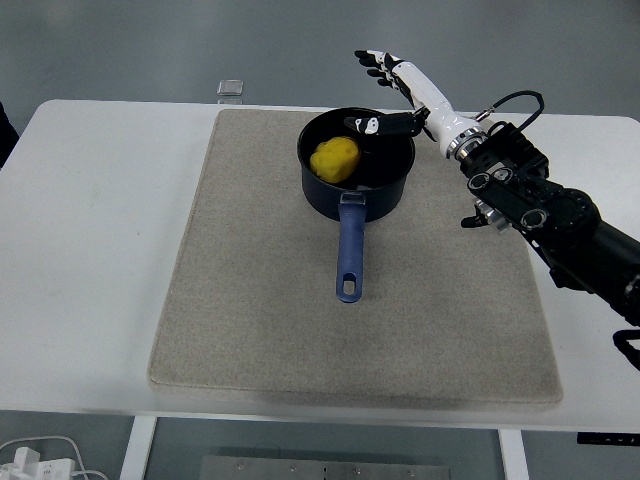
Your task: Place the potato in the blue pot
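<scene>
Above pot rim | right hand [400,90] spread, empty | potato [334,158] inside blue pot [356,165]

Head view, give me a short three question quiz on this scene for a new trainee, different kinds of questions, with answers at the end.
1. True or false: the potato lies inside the blue pot.
2. Multiple choice: the pot's handle points toward A) the table's far edge, B) the table's near edge, C) the robot's right.
3. Fill in: the right hand is ____, holding nothing, above the pot's far right rim.

Key:
1. True. The potato sits in the pot, free of the hand.
2. B. The handle runs toward the near edge over the grey mat.
3. Open. Its fingers are spread.
</scene>
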Robot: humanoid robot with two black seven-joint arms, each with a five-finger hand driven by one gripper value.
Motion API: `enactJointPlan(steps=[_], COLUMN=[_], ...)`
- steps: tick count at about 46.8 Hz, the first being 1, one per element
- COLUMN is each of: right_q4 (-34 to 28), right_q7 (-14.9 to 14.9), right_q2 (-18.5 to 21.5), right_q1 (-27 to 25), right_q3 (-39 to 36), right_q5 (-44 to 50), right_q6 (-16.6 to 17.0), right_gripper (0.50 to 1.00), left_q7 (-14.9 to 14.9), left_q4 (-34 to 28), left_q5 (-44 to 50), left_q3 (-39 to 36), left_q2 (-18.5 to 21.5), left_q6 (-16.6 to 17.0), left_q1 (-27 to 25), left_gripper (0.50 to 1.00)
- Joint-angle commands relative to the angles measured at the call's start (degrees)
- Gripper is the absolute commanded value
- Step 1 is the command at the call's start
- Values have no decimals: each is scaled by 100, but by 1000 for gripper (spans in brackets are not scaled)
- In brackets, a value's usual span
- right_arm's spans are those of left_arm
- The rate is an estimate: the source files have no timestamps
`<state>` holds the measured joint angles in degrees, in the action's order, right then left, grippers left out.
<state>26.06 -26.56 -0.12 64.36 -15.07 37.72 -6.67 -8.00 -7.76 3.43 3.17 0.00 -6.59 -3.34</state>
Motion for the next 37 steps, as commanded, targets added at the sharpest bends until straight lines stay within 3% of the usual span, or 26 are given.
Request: enactJointPlan(steps=[1,11,25,29,37], right_q4=[-4,-4,-22,-31,-31], right_q7=[46,819,1812,1936,1883], right_q2=[-58,-269,-770,-814,-902], right_q1=[6,24,15,15,-11], right_q3=[-93,-532,-1560,-1684,-1710], right_q5=[-527,-2391,-4377,-4773,-4871], right_q6=[7,60,429,464,464], right_gripper=[903,905,903,903,905], left_q7=[0,0,0,0,0], left_q4=[3,-6,3,-6,-6], left_q5=[0,0,0,0,0], left_q3=[0,0,0,0,0], left_q2=[0,0,0,0,0], left_q6=[0,0,0,0,0], left_q1=[0,0,0,0,0], left_gripper=[999,999,999,999,999])
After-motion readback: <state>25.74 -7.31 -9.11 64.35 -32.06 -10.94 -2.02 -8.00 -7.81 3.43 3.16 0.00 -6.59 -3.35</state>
